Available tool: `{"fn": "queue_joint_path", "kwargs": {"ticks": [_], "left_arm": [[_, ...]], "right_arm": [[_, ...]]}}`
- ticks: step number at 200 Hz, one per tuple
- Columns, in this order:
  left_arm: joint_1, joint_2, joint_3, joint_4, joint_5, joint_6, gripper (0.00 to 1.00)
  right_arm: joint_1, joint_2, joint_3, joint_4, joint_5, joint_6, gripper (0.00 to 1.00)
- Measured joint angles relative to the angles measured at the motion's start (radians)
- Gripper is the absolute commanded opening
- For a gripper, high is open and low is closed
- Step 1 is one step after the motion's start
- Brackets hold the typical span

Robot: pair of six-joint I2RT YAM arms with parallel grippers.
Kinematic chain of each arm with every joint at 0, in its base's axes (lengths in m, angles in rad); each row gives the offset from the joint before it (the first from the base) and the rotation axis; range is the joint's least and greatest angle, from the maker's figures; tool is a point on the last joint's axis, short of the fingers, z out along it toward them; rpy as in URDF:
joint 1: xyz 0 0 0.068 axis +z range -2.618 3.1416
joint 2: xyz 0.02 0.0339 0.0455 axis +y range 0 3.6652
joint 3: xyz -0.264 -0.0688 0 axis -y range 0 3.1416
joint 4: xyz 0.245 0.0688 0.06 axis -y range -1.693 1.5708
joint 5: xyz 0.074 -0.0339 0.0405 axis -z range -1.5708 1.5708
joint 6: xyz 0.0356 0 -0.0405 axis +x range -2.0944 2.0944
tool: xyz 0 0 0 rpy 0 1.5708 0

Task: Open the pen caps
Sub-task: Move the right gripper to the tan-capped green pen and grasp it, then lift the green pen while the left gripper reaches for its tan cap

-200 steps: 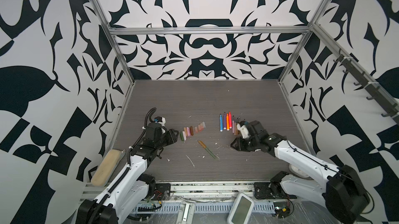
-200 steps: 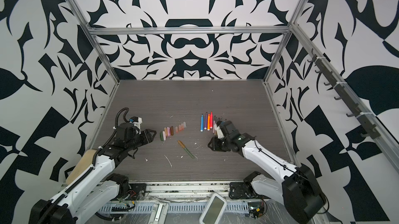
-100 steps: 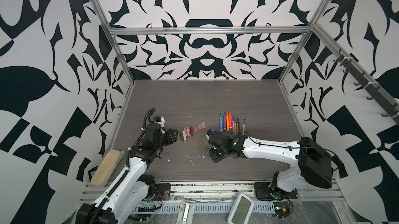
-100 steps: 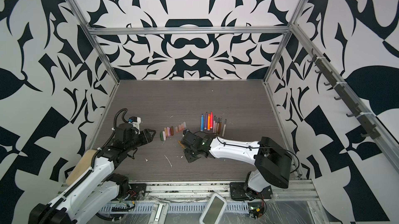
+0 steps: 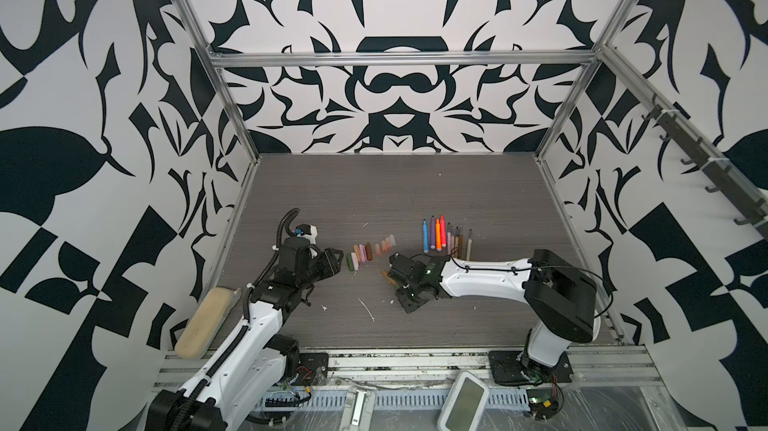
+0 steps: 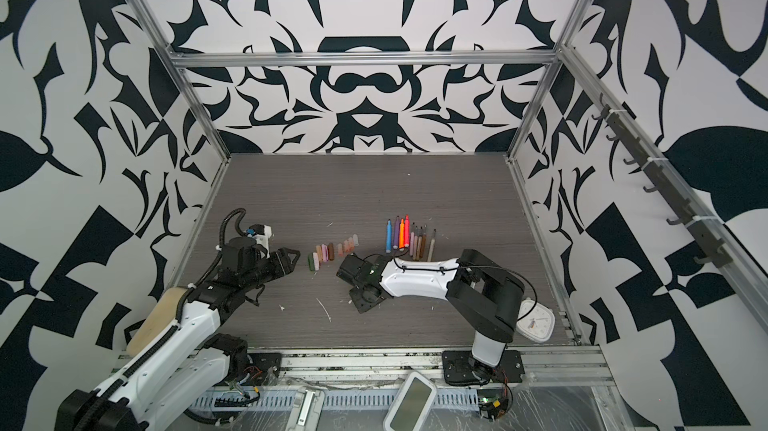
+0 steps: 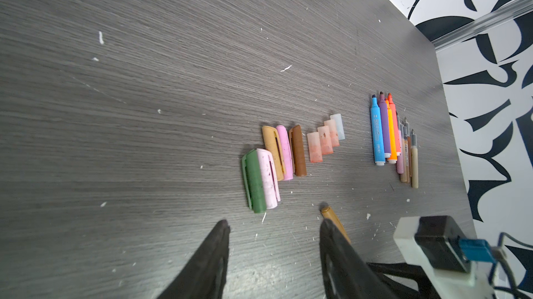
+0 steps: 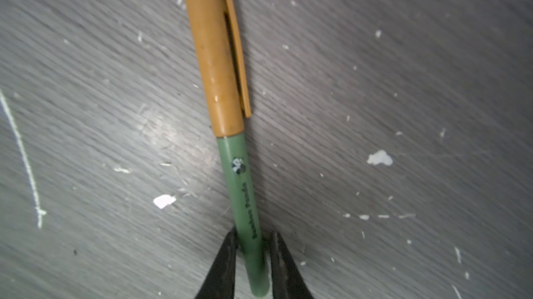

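A: What has moved since the last count?
B: The right arm (image 5: pixel 482 281) has swung away from the marker row to mid-bench. The left arm is as it was.
A: Item one?
B: One pen, with a green barrel (image 8: pixel 245 193) and an orange cap (image 8: pixel 215 52) that is still on. It lies flat on the bench (image 5: pixel 374 192).
A: Right fingers (image 8: pixel 222 263)?
B: They sit close on either side of the green barrel, near its tail. I cannot tell whether they actually pinch it.
A: Item two?
B: Nine loose pen caps (image 7: pixel 298 150): olive, pale pink, tan, pink, brown and four translucent pinkish. They lie side by side in a slanted row, just beyond the capped pen.
A: Left fingers (image 7: pixel 207 260)?
B: They are spread wide with nothing between them, pointing at the olive end of the row but apart from it.
A: Item three?
B: The uncapped markers (image 7: pixel 386 130) lie in a tight row, well apart from the caps.
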Motion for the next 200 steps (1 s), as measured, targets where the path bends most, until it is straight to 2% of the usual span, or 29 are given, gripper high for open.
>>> {"fn": "queue_joint_path", "kwargs": {"ticks": [47,71,112,126,166,200], "left_arm": [[0.0,0.001,0.0,0.0,0.009,-0.012,0.54],[0.0,0.0,-0.031,0.053,0.046,-0.073,0.58],[-0.014,0.066,-0.097,0.19,0.133,-0.233,0.58],[-0.06,0.095,-0.094,0.243,0.136,-0.279,0.58],[-0.274,0.269,0.008,0.348,0.124,-0.364,0.57],[-0.364,0.401,0.055,0.449,0.117,-0.433,0.56]], "right_arm": [[0.003,-0.004,-0.002,0.001,0.003,0.005,0.03],[0.003,-0.033,-0.029,0.005,0.002,0.005,0.01],[0.003,-0.18,-0.097,0.006,-0.013,0.019,0.0],[0.003,-0.224,-0.116,0.016,-0.023,0.037,0.0],[0.003,-0.301,-0.154,0.037,-0.042,0.077,0.0],[0.003,-0.34,-0.17,0.041,-0.048,0.098,0.0]]}}
